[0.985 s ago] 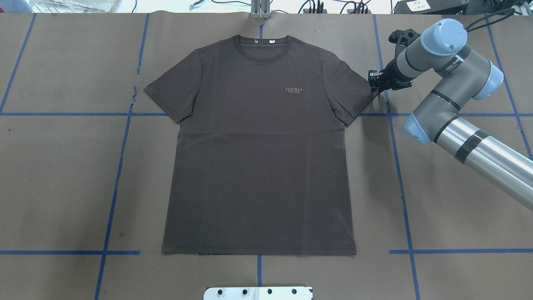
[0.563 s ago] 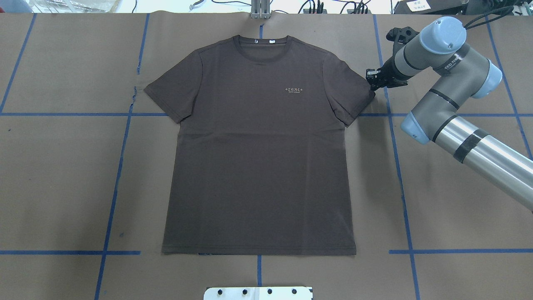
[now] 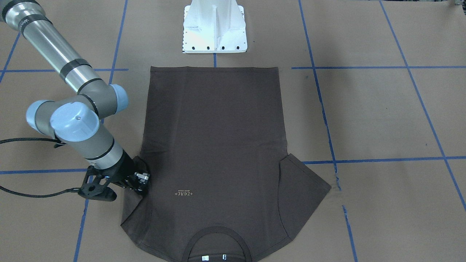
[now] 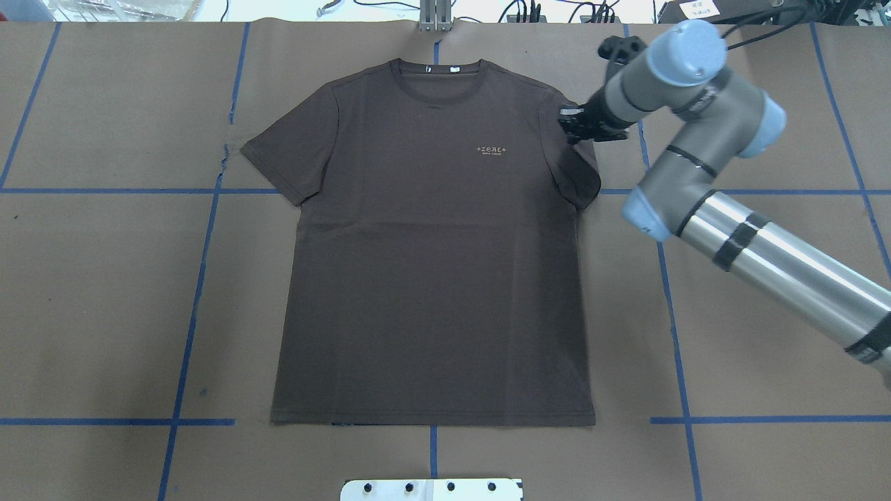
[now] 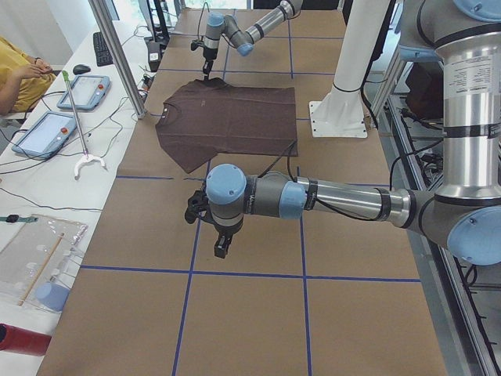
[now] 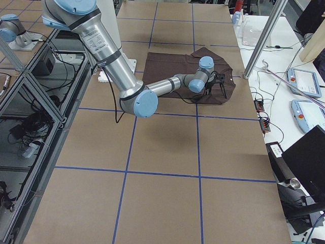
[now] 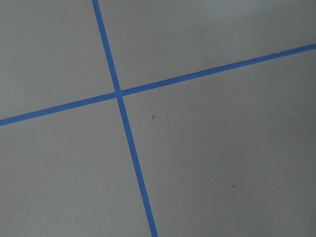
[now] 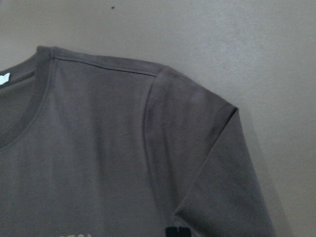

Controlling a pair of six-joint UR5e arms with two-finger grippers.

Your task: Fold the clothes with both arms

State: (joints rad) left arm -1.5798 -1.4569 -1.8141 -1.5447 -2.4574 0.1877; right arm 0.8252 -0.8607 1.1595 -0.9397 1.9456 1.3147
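Clamped with right gripper (image 4: 571, 131) on sleeve (image 4: 581, 170) of brown T-shirt (image 4: 431, 264), body lying inward; cannot tell for left gripper (image 5: 222, 249), well apart.

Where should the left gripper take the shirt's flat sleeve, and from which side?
Pinch the sleeve at its outer hem corner, coming in low from the robot's left. It lies flat, splayed away from the shirt body, with the hem edge facing bare table, so a finger could likely slide under there.
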